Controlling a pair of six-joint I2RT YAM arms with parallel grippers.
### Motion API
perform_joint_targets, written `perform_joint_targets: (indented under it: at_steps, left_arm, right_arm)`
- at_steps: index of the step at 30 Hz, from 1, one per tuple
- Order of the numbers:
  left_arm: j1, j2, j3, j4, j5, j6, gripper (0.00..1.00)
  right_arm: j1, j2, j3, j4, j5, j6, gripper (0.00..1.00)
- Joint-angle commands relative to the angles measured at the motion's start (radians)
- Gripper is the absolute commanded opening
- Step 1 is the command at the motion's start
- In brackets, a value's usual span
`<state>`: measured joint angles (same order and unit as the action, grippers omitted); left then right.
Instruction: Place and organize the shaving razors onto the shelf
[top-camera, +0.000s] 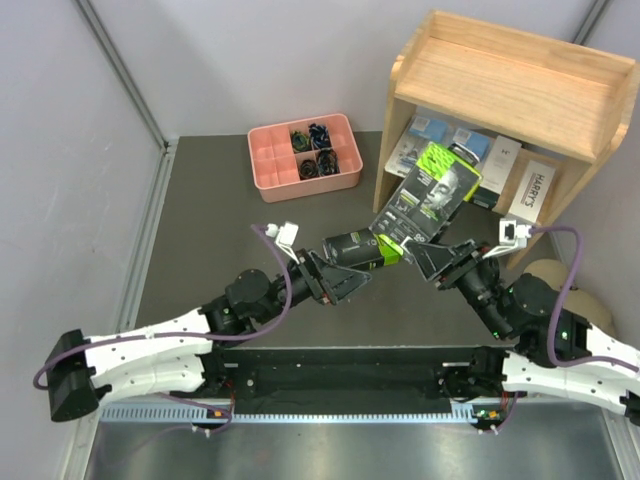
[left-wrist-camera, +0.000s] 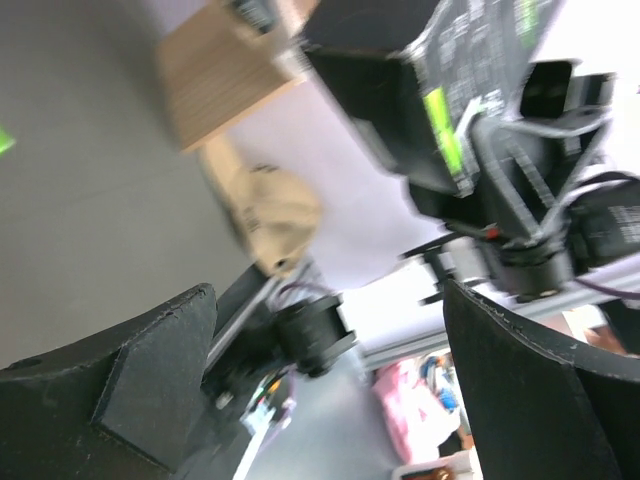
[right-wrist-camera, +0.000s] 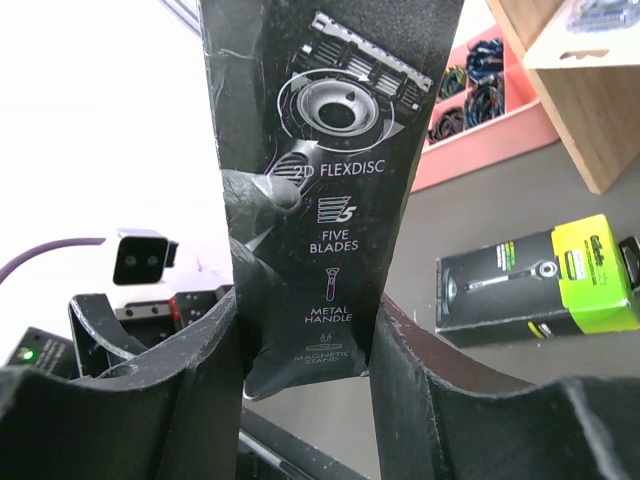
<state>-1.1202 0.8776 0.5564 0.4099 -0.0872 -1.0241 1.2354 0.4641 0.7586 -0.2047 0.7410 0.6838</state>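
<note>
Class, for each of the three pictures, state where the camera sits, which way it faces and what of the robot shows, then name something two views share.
Top external: above and behind the bases, looking down at the light wooden two-tier shelf; both arms show.
Left wrist: on the left arm, facing the black razor box with lime-green end; its own black fingers stand wide apart.
Right wrist: on the right arm, facing the pink divided tray; the right gripper clamps that box.
Shared: all three show the held box.
</note>
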Motion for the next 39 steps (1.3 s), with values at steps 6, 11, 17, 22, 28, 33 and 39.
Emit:
perform_joint_targets:
  at_steps: [6,11,17,22,28,33,39]
  left_arm:
    - [-0.001,0.219,0.005,0.631,0.156,0.039,0.99]
    - [-0.001,0.336,0.031,0.745,0.155,0.024,0.99]
    - [-0.001,0.423,0.056,0.817,0.119,0.041,0.99]
    - [0.005,0.442,0.074,0.833,0.11,0.076,0.99]
    - [0.014,0.472,0.097,0.856,0.115,0.064,0.93]
    - [0.014,0.488,0.091,0.891,0.112,0.044,0.75]
    - [0.017,0.503,0.088,0.919,0.118,0.035,0.7]
  right_arm:
    - [-0.005,-0.12,-0.085,0.197,-0.054,-0.046,0.04]
    - [-0.007,-0.137,-0.104,0.238,-0.092,-0.032,0.03]
    - [-0.007,-0.137,-0.116,0.252,-0.121,-0.009,0.03]
    - [-0.007,-0.143,-0.133,0.257,-0.141,0.016,0.02]
    - [-0.007,-0.156,-0.148,0.263,-0.141,0.033,0.02]
    - [-0.007,-0.171,-0.153,0.261,-0.135,0.036,0.02]
    - [-0.007,-0.179,-0.157,0.258,-0.14,0.043,0.02]
